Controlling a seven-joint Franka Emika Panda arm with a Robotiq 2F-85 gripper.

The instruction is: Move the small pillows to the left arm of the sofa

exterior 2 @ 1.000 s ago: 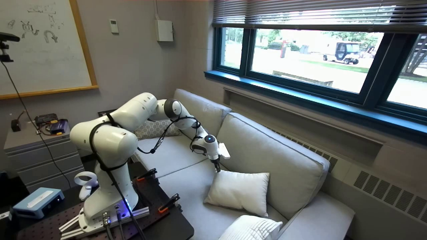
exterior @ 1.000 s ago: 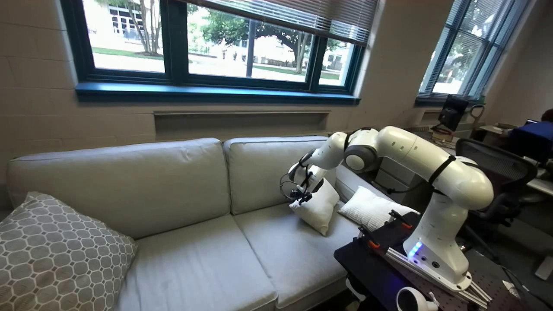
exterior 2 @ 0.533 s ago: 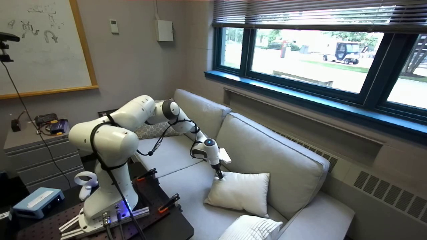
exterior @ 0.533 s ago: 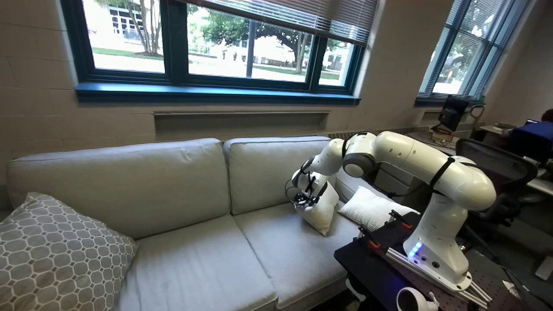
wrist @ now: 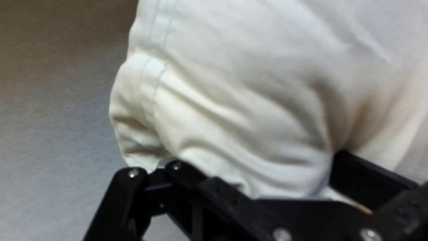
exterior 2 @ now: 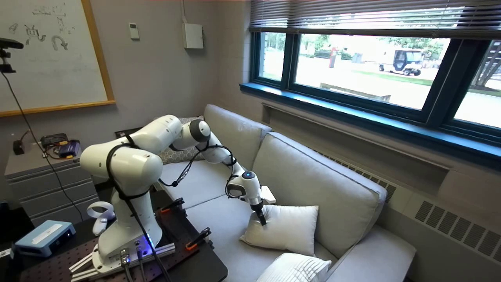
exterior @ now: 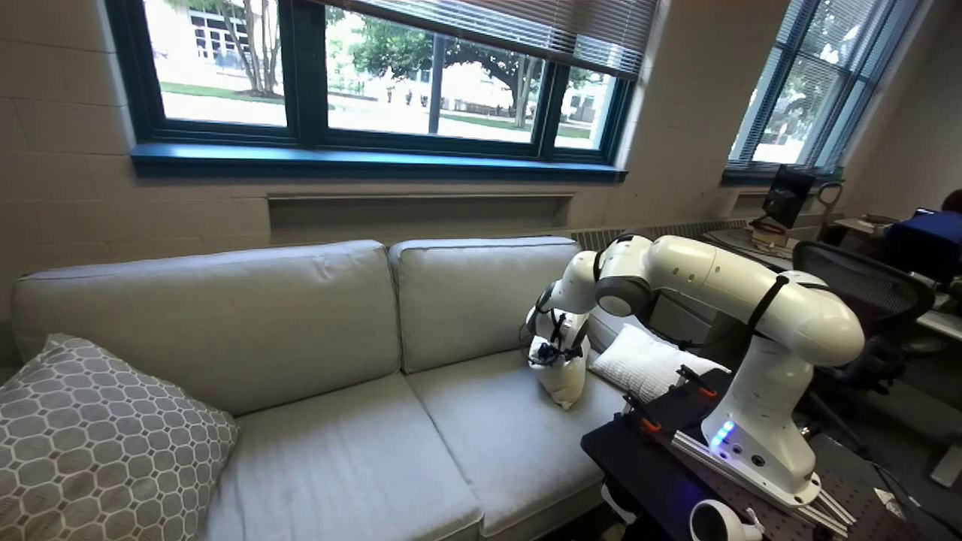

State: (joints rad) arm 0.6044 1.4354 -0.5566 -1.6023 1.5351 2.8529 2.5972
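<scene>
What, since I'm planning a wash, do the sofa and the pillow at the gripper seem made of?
Sofa: matte, apparently woven fabric, from the fine grain in the wrist view. Pillow: smooth cloth, perhaps cotton, judging by soft creases and edge seam lines.

Ribbed pillow [exterior 2: 295, 269] cropped, patterned pillow [exterior 2: 177, 156] part-hidden

Robot arm [exterior: 699, 270] is wht & shiny, w/ dk gray rings [exterior: 622, 287], blk straps [exterior: 767, 303] & a long blk cable [exterior 2: 109, 164]. Blue lights [exterior: 723, 433] on base [exterior: 782, 443]. Gripper [wrist: 258, 167] is blk w/ silver screws [wrist: 133, 172].
</scene>
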